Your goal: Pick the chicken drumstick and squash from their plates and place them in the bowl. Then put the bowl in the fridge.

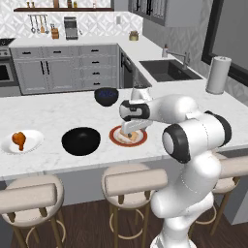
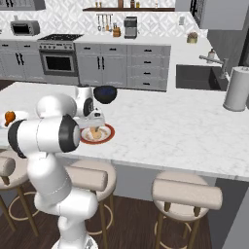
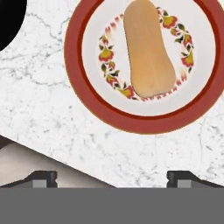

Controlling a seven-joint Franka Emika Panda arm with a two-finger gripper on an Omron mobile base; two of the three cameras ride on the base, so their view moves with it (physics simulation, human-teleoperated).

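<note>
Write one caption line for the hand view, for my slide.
Open gripper hovers above the squash lying on the red-rimmed plate on the marble counter.

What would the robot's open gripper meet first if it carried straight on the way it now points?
Probably the red-rimmed plate or the squash on it: the gripper points down above them, slightly off-centre, so bare counter is possible.

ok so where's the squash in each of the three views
Left base view: squash just right of centre, on the red-rimmed plate, partly behind the gripper.
Right base view: left of centre, on that plate, beside the arm.
Hand view: upper middle, lying lengthwise on the plate's pale centre.
Shared landmark: the red-rimmed plate on the marble counter.
</note>
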